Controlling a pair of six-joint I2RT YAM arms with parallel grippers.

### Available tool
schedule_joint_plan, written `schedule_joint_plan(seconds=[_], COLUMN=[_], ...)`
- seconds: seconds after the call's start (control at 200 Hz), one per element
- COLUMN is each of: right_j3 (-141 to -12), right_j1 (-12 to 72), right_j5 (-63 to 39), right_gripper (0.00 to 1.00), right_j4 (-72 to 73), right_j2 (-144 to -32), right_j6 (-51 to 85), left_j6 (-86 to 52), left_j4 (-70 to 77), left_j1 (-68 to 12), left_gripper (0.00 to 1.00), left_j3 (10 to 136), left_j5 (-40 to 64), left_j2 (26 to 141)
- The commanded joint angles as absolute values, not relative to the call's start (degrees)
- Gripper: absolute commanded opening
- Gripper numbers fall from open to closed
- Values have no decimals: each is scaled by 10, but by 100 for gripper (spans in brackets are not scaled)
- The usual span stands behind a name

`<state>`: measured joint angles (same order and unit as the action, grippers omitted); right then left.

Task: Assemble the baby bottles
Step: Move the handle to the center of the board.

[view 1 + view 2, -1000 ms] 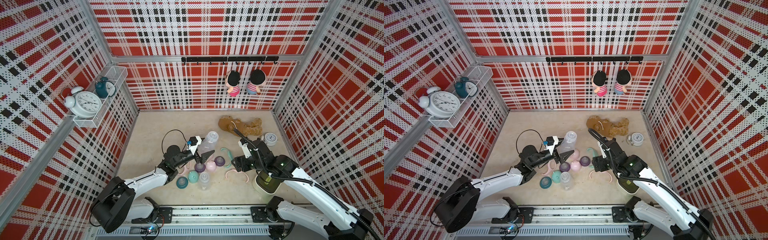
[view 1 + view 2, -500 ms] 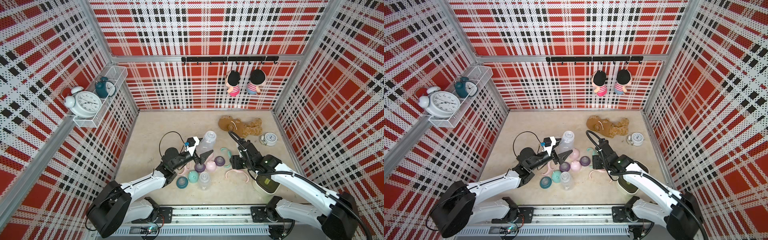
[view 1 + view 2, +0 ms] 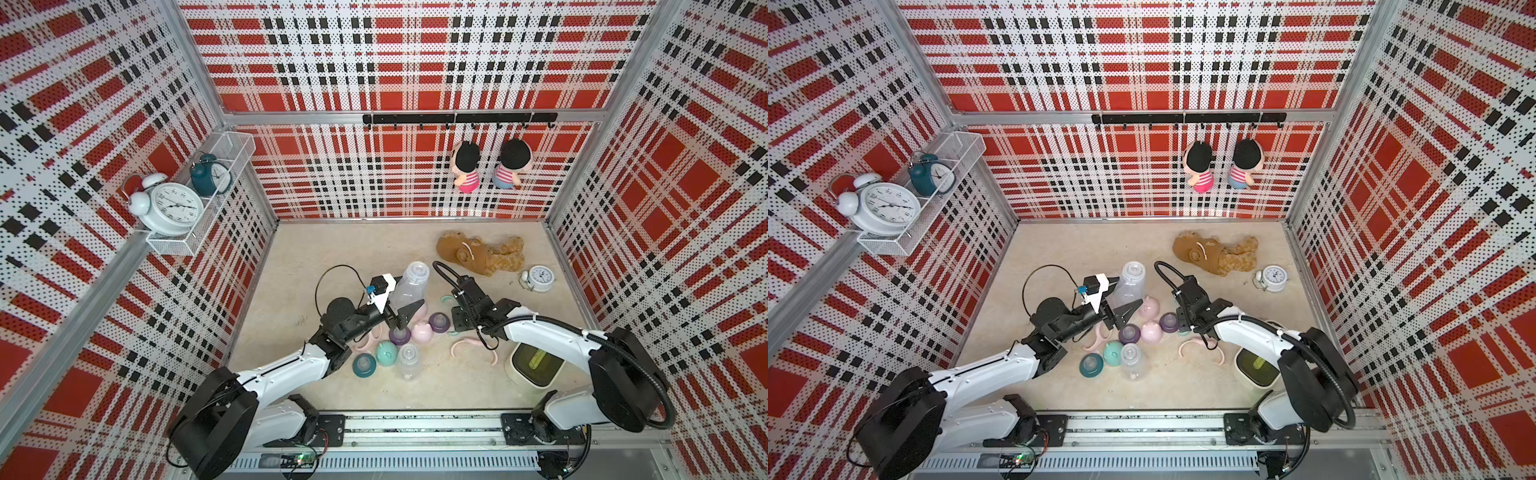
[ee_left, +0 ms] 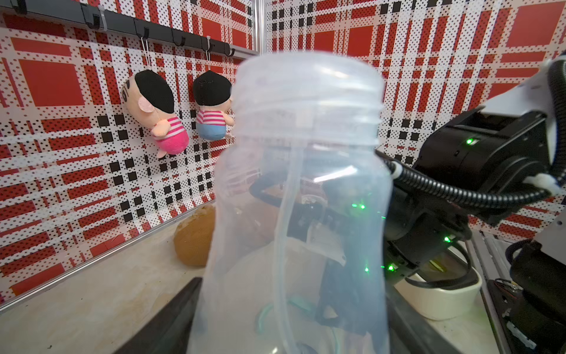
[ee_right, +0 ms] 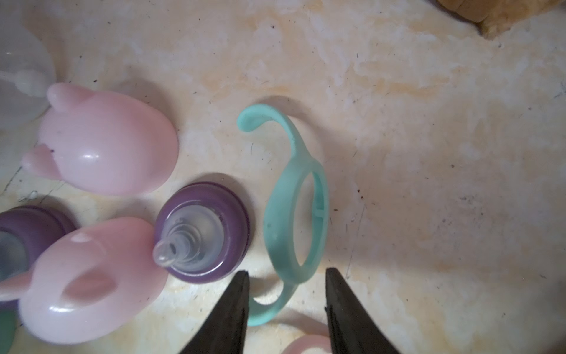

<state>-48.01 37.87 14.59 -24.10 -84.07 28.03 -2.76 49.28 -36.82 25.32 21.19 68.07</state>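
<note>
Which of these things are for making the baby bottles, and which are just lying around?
For the job: held clear bottle, second clear bottle, purple teat collars, teal teat collar, pink caps, mint cap, teal handle ring, pink handle ring.

Just lying about: brown plush toy, small white alarm clock, big white alarm clock, teal alarm clock, two hanging dolls, white container.
</note>
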Motion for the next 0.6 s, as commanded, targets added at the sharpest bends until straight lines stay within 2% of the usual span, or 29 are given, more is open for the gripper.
schedule_joint_plan(seconds=[0.0, 0.12, 0.266, 0.596], right_j3=[-501, -514, -540, -608], right_j1=[372, 367, 360, 335], right_j5=[174, 187, 221, 266], right_gripper=[37, 25, 16, 15], right_j4=[-208, -200, -199, -183], right_j2=[-867, -893, -915, -969], right_j6=[257, 236, 197, 88], left_j6=[-26, -24, -23, -24], left_j4=[495, 489, 488, 481], left_j1=[-368, -367, -367, -366], left_gripper=[0, 0, 0, 0], left_j3=[246, 243, 238, 232], left_j5=[205, 201, 198, 193], left_j2=[665, 657, 645, 634])
